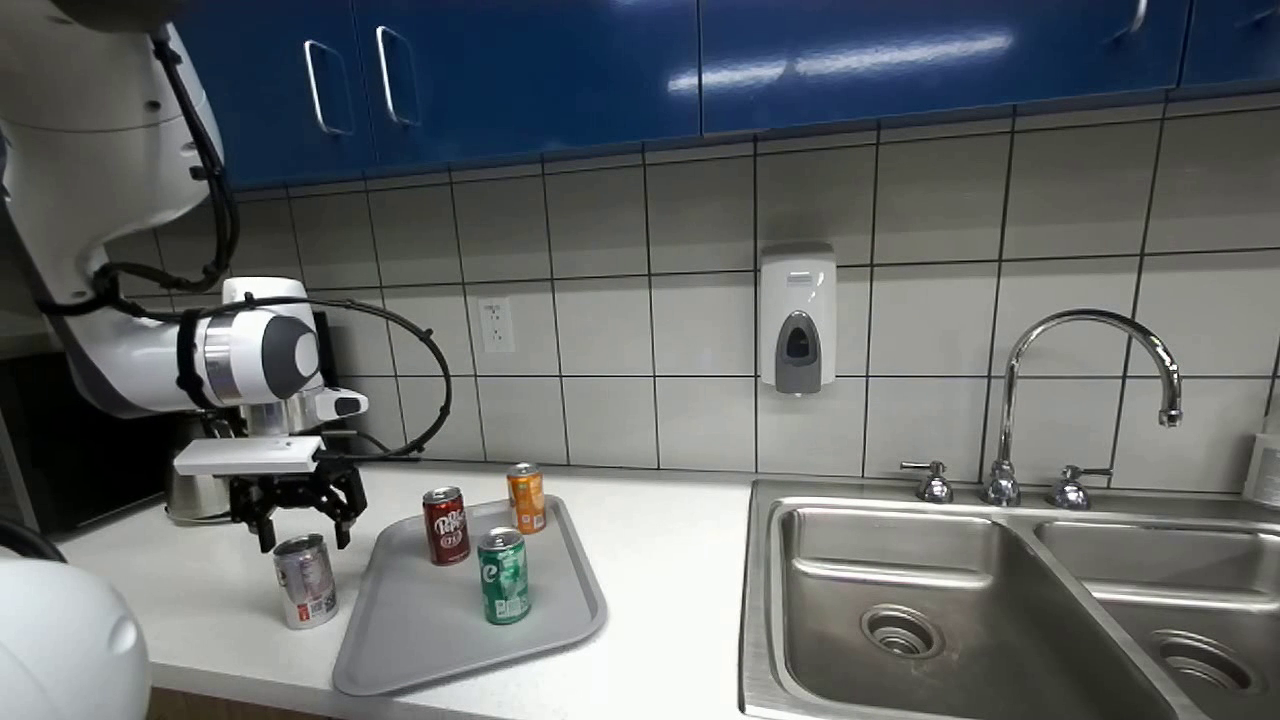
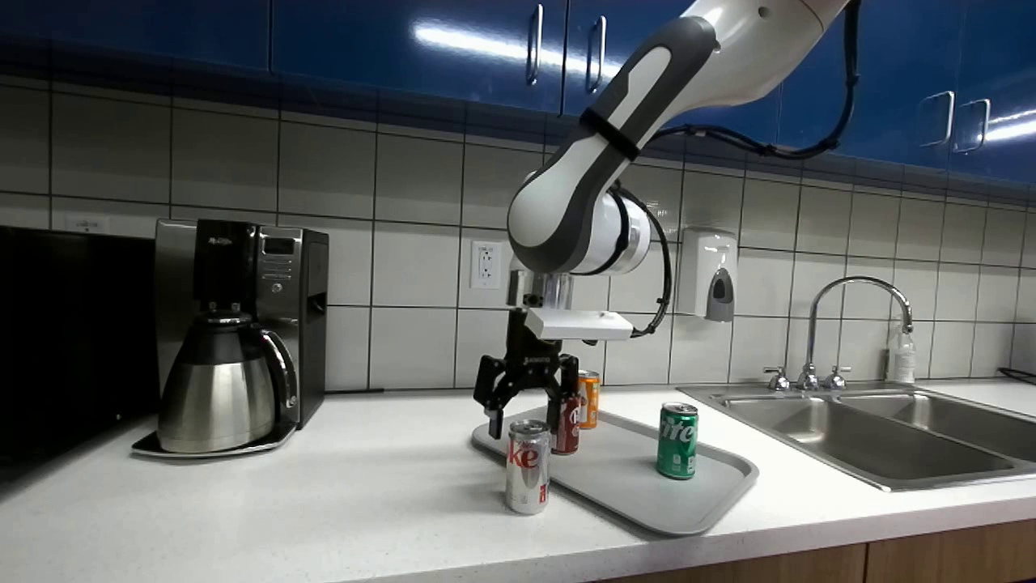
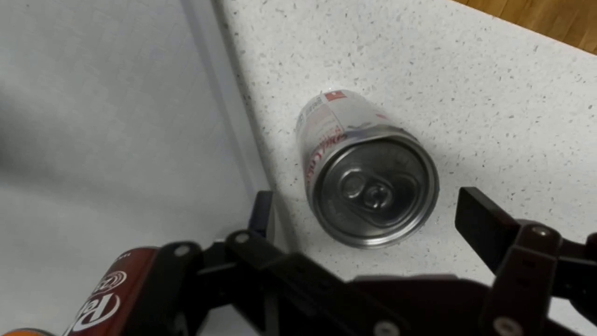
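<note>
“ke” on silver can, seemingly “ite” on green can

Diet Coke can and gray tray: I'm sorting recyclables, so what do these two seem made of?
Diet Coke can: metal, probably aluminum, glossy; its bare lid, with pull tab, shines at the edge.
Gray tray: likely molded plastic, though fiberglass is possible; matte, faintly textured, with a raised rim and no metallic glare.

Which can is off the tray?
The silver can, the one nearest the tool. It stands on the counter beside the gray tray; the dark red can, orange can and green can all stand on the tray.
</note>
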{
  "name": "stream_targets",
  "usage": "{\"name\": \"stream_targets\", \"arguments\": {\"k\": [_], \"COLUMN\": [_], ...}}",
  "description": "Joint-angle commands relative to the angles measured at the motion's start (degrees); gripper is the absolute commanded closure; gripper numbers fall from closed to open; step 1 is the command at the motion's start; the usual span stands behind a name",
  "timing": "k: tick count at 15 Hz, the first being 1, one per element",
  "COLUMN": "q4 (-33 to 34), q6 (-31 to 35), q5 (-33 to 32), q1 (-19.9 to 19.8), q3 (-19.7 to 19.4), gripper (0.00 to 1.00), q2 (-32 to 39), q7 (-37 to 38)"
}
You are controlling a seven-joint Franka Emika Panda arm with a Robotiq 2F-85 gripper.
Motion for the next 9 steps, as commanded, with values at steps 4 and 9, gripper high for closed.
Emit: {"name": "stream_targets", "arguments": {"k": [4,9], "q4": [0.7,0.1], "q6": [-4.7,-9.0], "q5": [2.3,4.5], "q1": [-1.1,-3.7], "q3": [0.5,-1.6], "gripper": [0.0,0.0], "q2": [-5.7,-10.8], "q7": [-3.9,-5.1]}}
